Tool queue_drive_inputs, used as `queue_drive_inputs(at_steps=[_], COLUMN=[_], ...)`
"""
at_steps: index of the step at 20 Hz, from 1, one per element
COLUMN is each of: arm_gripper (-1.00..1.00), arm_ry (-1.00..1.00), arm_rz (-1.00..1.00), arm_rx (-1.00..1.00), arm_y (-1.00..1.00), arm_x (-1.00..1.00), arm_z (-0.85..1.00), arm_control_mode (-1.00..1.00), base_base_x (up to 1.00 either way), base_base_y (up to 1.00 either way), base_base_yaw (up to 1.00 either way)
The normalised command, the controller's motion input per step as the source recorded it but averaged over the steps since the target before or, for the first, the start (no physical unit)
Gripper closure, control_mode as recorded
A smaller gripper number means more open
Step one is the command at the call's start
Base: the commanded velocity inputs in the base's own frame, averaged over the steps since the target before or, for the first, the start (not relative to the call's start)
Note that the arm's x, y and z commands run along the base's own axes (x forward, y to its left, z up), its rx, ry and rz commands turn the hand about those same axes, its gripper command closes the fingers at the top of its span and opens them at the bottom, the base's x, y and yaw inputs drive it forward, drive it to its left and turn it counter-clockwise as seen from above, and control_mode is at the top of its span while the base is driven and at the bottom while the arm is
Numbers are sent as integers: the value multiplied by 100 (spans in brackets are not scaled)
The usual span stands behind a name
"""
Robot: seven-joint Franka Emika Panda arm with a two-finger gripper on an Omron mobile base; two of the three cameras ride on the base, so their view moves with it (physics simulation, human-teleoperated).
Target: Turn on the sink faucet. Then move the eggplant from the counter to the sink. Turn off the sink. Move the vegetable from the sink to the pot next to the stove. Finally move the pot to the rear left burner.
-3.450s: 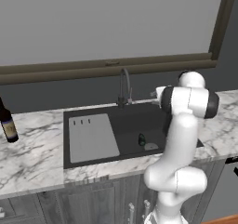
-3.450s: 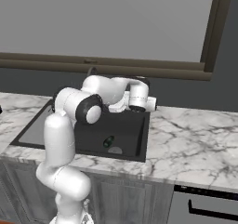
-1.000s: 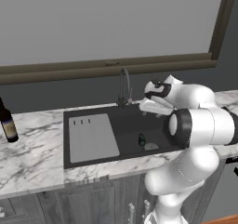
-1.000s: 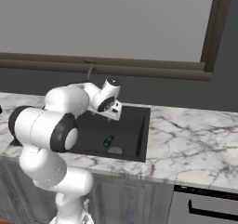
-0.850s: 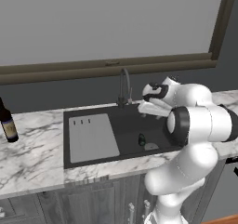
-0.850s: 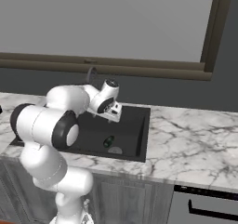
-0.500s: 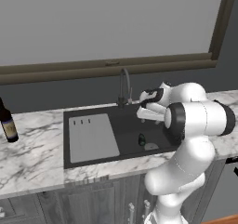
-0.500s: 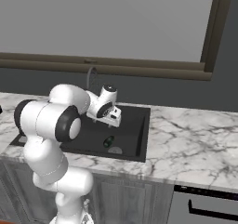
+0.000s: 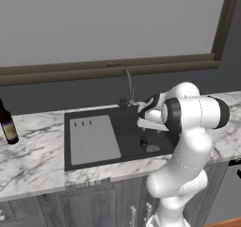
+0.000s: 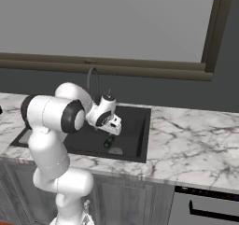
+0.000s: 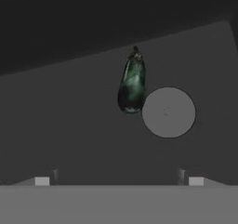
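Note:
A dark green eggplant [image 11: 132, 83] lies on the floor of the black sink [image 9: 94, 158], right beside the round drain [image 11: 168, 112]. The same eggplant [image 9: 143, 141] [image 10: 108, 142] shows from both sides of the base. My gripper [image 11: 118, 181] hangs over the basin a little above the eggplant, pointing down at it, open, with nothing between its fingers. From the base, the gripper [image 9: 143, 129] [image 10: 112, 131] sits just in front of the curved faucet [image 9: 126, 87] [image 10: 93, 84]. No water runs from the spout.
A grey draining board [image 9: 94, 139] fills the sink's left half. A dark bottle [image 9: 7, 125] stands on the marble counter [image 9: 33, 155] at the far left. More counter [image 10: 186, 144] stretches right, with a dark appliance front [image 10: 205, 205] below it. A window sill runs behind the faucet.
The arm has folded in from the sink's right side, and the hand has come down over the basin toward the eggplant. The jaws have stayed open. The eggplant has not moved.

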Motion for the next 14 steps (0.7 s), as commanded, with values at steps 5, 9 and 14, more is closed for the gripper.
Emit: queue_drive_inputs(at_steps=[5,9,14], arm_gripper=[-100,-100,-100], arm_ry=[0,0,0], arm_rz=[-9,-10,-8], arm_rx=[-3,-2,-1], arm_y=[0,0,0], arm_x=[15,21,22], arm_z=[-42,-40,-31], arm_control_mode=[-100,-100,-100], base_base_x=[0,0,0], base_base_y=[0,0,0], base_base_yaw=[0,0,0])
